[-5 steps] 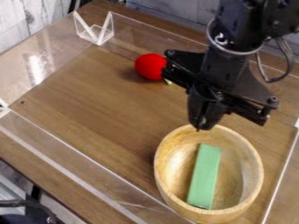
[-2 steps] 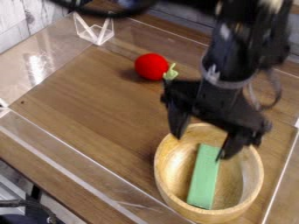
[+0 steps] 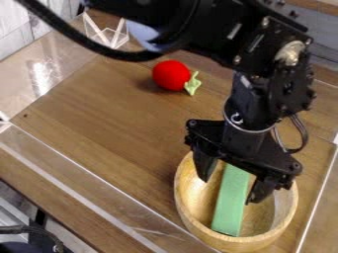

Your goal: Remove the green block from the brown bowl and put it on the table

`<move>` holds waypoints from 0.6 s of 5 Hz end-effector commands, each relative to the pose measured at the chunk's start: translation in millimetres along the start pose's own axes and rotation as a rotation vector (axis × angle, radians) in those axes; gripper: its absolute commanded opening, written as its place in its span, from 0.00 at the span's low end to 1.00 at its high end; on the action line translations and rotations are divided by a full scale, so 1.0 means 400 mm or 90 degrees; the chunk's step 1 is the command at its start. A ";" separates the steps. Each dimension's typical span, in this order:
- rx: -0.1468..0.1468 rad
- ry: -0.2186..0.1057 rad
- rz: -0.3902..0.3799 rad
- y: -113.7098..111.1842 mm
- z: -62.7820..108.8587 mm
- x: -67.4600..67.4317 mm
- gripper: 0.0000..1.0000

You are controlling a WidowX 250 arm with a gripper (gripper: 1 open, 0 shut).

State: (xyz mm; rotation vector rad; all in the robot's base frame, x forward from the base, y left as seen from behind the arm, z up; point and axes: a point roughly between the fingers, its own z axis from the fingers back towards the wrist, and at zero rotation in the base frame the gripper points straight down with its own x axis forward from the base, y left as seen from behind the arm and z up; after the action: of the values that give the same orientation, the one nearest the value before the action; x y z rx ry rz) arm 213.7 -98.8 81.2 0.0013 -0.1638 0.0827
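In the single camera view, the pincer [image 3: 239, 175] is seen spread wide over the brown bowl [image 3: 193, 198], gripping nothing; the green block [image 3: 232, 205] lies inside the bowl, its upper end hidden between the fingers. A red ball [image 3: 169, 74] rests on the tabletop [image 3: 106, 119], well apart.

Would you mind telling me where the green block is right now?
In the camera view, the green block lies inside the brown bowl at the lower right of the table, directly beneath the open gripper straddling its upper end.
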 end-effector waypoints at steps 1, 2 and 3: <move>-0.006 -0.001 0.010 0.000 -0.012 0.004 1.00; -0.014 0.008 0.019 -0.003 -0.050 -0.007 1.00; -0.018 0.018 0.024 -0.002 -0.086 -0.012 1.00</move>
State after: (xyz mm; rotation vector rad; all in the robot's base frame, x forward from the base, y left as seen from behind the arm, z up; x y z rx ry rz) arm 210.3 -99.7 41.2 -0.0193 -0.1158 0.1102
